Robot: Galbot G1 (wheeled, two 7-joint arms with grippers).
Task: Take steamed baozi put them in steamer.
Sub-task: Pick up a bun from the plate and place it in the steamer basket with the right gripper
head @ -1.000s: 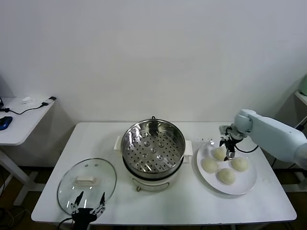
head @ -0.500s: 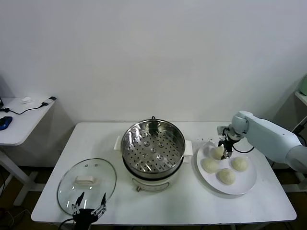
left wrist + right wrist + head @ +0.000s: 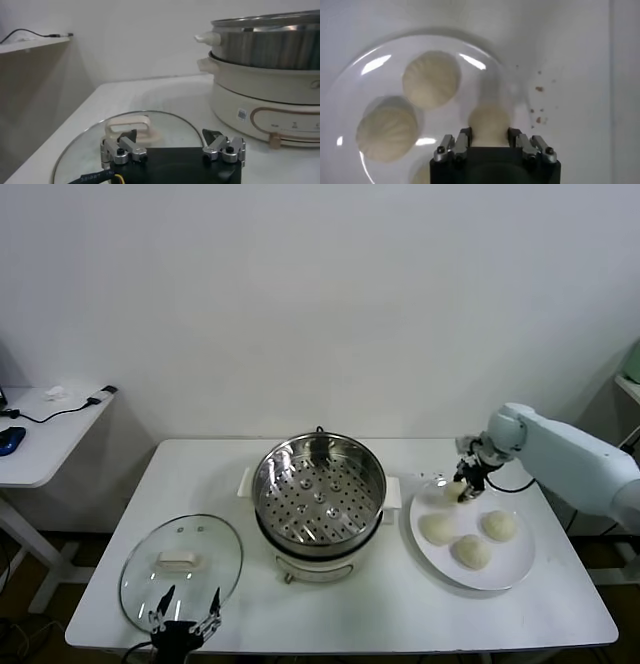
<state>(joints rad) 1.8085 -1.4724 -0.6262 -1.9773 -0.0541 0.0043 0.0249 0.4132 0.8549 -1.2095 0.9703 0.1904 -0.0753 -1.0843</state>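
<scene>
My right gripper (image 3: 464,485) is shut on one steamed baozi (image 3: 455,490) and holds it just above the back edge of the white plate (image 3: 515,566). In the right wrist view that cream bun (image 3: 489,125) sits between the two fingers, above the plate (image 3: 380,75). Three more baozi lie on the plate (image 3: 437,528), (image 3: 471,551), (image 3: 499,525). The steamer (image 3: 320,499), a shiny perforated basket on a white pot base, stands at the table's middle with nothing in it. My left gripper (image 3: 183,624) waits open at the table's front left edge.
A round glass lid (image 3: 180,562) with a white handle lies flat on the table left of the steamer, just beyond the left gripper (image 3: 172,145). A side desk (image 3: 45,429) with cables stands far left. The pot's handle (image 3: 392,492) juts toward the plate.
The right gripper closed on the rearmost baozi and raised it slightly off the plate, leaving three there. The left arm stayed still.
</scene>
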